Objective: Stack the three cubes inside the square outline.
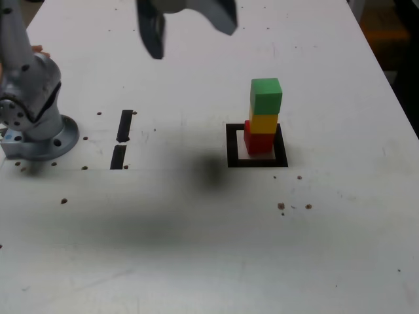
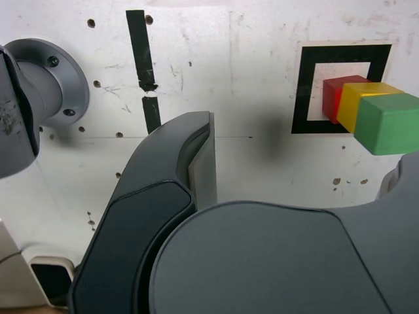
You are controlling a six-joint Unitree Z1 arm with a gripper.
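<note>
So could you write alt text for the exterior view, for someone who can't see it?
A stack of three cubes, red cube at the bottom, yellow cube, green cube on top, stands inside a black square outline on a white table. The open gripper hangs above, apart from the stack.

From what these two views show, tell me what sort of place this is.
Probably a robotics lab bench: a white table drilled with small holes, the arm's metal base bolted onto it, and a taped black square holding a stack of coloured cubes.
</note>
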